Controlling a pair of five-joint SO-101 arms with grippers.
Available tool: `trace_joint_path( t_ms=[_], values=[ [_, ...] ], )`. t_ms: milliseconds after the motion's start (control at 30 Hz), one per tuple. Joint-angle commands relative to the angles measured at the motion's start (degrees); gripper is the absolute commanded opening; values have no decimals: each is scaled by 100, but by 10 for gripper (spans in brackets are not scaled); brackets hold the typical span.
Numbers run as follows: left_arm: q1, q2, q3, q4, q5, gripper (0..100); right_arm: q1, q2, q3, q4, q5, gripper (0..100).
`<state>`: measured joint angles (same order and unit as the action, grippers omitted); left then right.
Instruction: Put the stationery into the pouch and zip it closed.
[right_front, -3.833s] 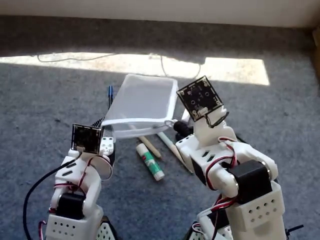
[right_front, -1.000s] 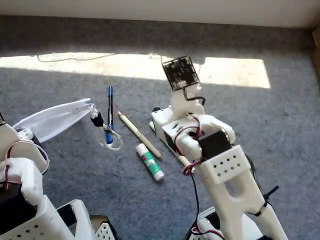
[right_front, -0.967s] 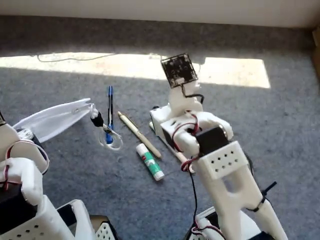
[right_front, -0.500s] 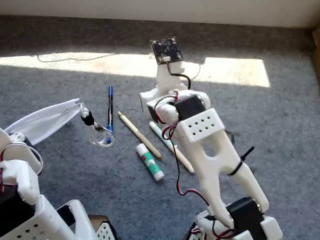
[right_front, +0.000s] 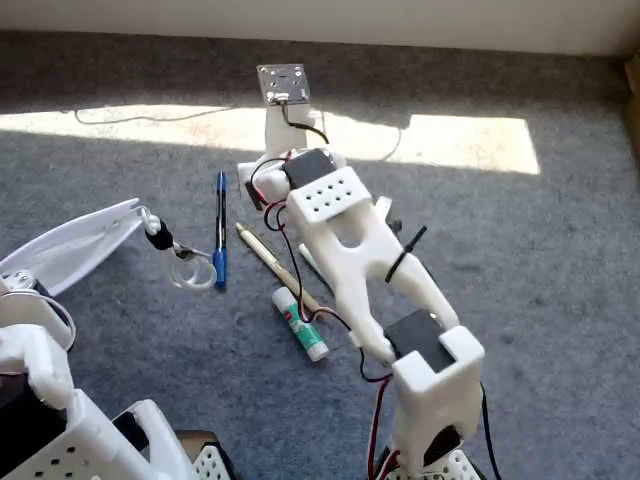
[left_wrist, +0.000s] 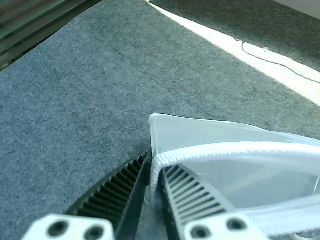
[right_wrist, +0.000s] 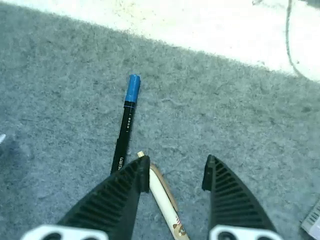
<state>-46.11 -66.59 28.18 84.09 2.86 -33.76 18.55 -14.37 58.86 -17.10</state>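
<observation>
Hovering outstretched, right arm (right_front: 352, 238) (jaws apart).

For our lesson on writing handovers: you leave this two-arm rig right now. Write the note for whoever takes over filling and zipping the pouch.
Left gripper: shut on the zip edge of the translucent white pouch, held above the grey carpet, mouth open.
Right gripper: open, holding nothing, over the beige pen.
On the carpet: blue-capped black pen beside the beige pen, green-labelled white glue stick nearby.
Done: pouch gripped and open.
Left: every item in, then zip.
</observation>
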Motion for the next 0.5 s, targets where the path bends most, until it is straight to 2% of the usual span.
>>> trace_joint_path(
  t_ms=[0, 467],
  values=[
    [-75, 31, -207, 18, -35, 11, -180, 426, -866, -154, -62, 170],
    [-75, 22, -66, -26, -35, 11, -831, 2255, -2826, -136, -70, 171]
  ],
)
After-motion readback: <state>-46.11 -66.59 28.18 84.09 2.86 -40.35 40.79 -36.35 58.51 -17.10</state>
